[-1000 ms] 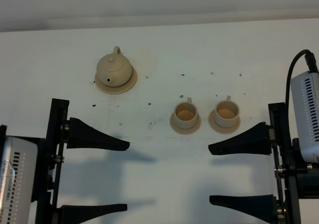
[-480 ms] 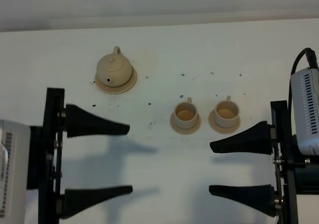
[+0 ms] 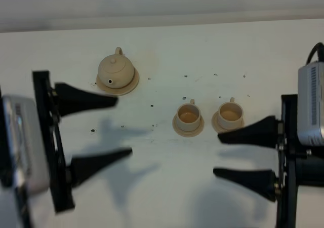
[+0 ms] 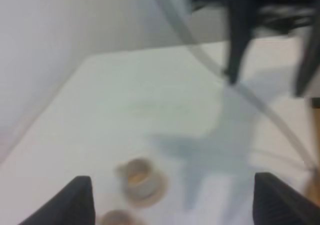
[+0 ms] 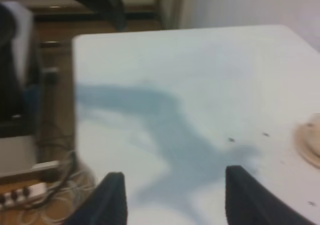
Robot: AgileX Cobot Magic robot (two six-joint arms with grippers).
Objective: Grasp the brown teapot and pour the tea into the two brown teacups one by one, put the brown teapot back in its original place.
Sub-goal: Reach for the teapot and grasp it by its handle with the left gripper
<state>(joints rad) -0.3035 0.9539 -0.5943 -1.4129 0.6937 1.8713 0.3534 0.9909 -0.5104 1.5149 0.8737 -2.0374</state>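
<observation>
I see my left end effector (image 3: 124, 125) just beside the brown teapot (image 3: 115, 71), fingers apart, empty. My right end effector (image 3: 216, 155), likewise apart and empty, sits farther from that teapot, past the two brown teacups (image 3: 188, 117) (image 3: 230, 113).

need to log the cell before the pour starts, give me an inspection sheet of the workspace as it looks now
surface: white table, small dark specks scattered on it
job's things: brown teapot upright, lid on, resting on its saucer; left teacup and right teacup upright, side by side, not touching
clutter: nothing seen
grippers: left gripper open, empty, in front of the teapot; right gripper open, empty, in front of the right teacup
cables: black cable at the right arm; loose cables on the floor
surroundings: pale wall behind the table
</observation>
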